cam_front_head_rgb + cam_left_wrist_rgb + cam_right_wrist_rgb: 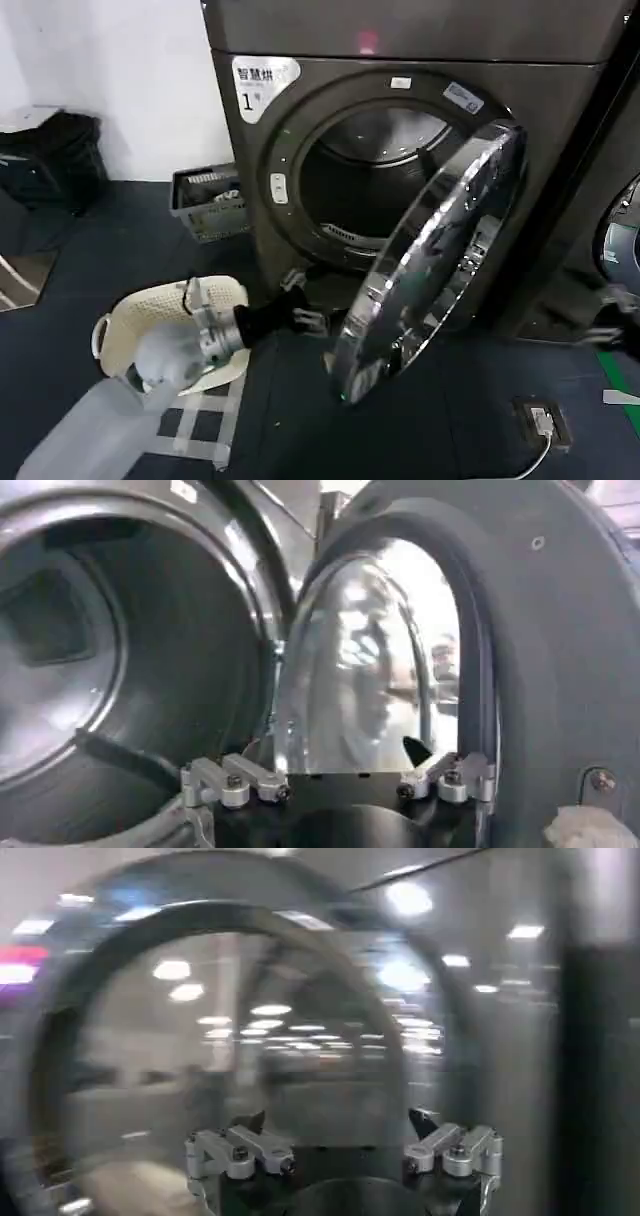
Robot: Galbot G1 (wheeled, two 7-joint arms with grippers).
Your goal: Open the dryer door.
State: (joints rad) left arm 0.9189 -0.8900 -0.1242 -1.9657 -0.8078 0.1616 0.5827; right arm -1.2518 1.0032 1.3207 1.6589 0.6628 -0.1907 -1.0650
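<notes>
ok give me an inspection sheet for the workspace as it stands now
surface: dark floor, pale tape marks beside the left arm
dryer: drum opening uncovered, white label marked 1 at its upper left
dryer door: swung well out from the opening, chrome rim facing the head camera
clutter: cream laundry basket on the floor at left; grey crate by the wall
left gripper: open, low between the drum opening and the door's inner side
right gripper: open, facing a round glass door
cables: white cable from a floor socket
surroundings: white wall, neighbouring dark machine at right
</notes>
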